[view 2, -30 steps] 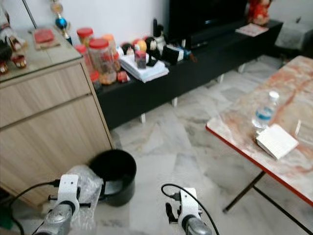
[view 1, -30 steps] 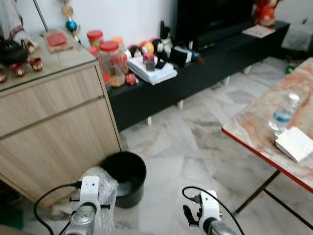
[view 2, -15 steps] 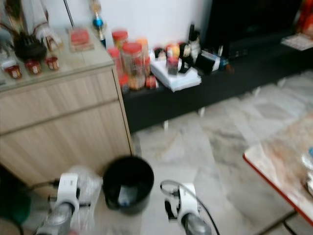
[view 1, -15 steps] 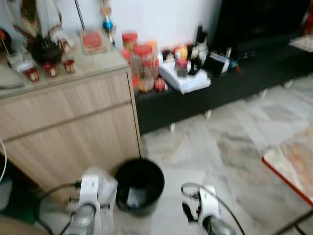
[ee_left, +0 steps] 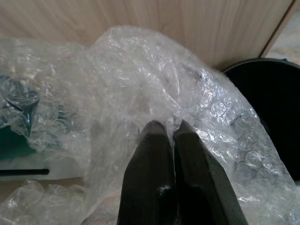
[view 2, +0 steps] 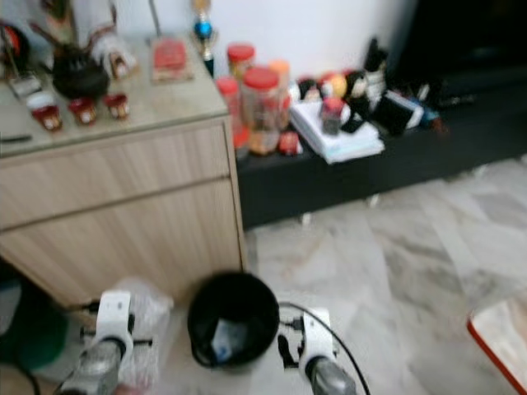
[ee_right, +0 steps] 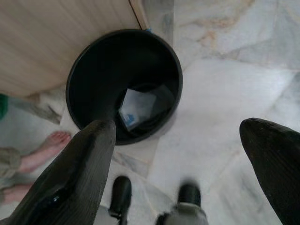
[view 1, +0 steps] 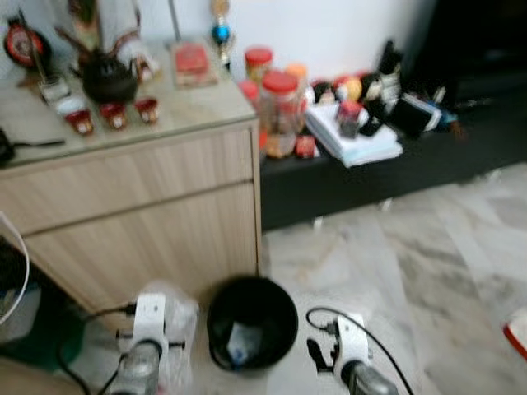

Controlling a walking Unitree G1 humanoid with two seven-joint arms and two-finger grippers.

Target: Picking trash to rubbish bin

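The robot stood over a marble floor (view 1: pixel 395 271) facing a light wooden cabinet (view 1: pixel 140 222); its two silver arms reached forward and down at the near edge of the head views, the left arm on the left, the right arm on the right; the left pincer (ee_left: pixel 164 129) was clamped tight on a crumpled sheet of clear bubble wrap (ee_left: pixel 140 84), its two black fingers (ee_left: pixel 150 178) pressed together with the plastic pinched at their tips; the bubble wrap (view 1: pixel 177 329) hung just beside the left side of a round black rubbish bin (view 1: pixel 251 321), close in front of the cabinet's lower panel; the bin stood on the floor between the two arms, near the cabinet's corner, and held a pale scrap of paper or packaging (ee_right: pixel 137 108) at its bottom; the right pincer (ee_right: pixel 180 159) was held spread wide with nothing in it, its fingers (ee_right: pixel 75 183) far apart, pointing down at the bin and the floor beside it; a person's bare foot (ee_right: pixel 42 150) showed on the floor near the bin in the right wrist view; on the cabinet's worktop (view 1: pixel 189 103) sat a dark teapot (view 1: pixel 105 81) and small red cups (view 1: pixel 114 115); to the right, a low black shelf (view 1: pixel 370 173) carried red-lidded jars (view 1: pixel 280 111), a stack of papers (view 1: pixel 350 144) and small bottles, all somewhat blurred.
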